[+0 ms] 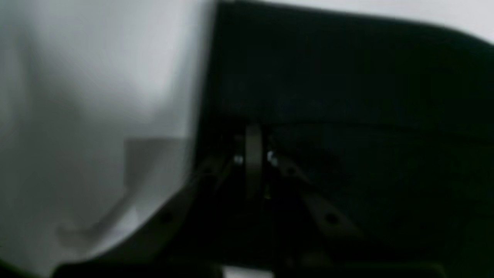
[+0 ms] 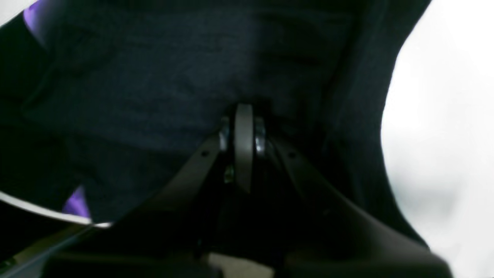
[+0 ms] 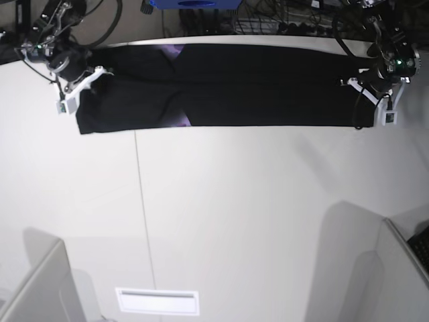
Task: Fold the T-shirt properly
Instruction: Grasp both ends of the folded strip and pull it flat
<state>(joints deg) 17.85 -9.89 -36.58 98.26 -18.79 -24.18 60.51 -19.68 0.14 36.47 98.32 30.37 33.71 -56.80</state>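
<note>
The black T-shirt (image 3: 255, 84) lies stretched in a long folded band across the far part of the white table, with slivers of purple print (image 3: 175, 52) showing near its left third. My right gripper (image 3: 92, 74) is shut on the shirt's left end; its wrist view shows the fingers (image 2: 244, 131) pinched together on black cloth (image 2: 154, 77) with purple patches (image 2: 77, 202). My left gripper (image 3: 355, 82) is shut on the shirt's right end; its wrist view shows the closed fingers (image 1: 252, 154) on dark cloth (image 1: 347, 77) beside the white table.
The white table (image 3: 234, 201) has a seam line running front to back on its left side. A white label (image 3: 157, 300) sits near the front edge. Grey panels stand at the front left (image 3: 37, 288) and front right (image 3: 402, 268). Cables and a blue box (image 3: 194, 3) lie behind the table.
</note>
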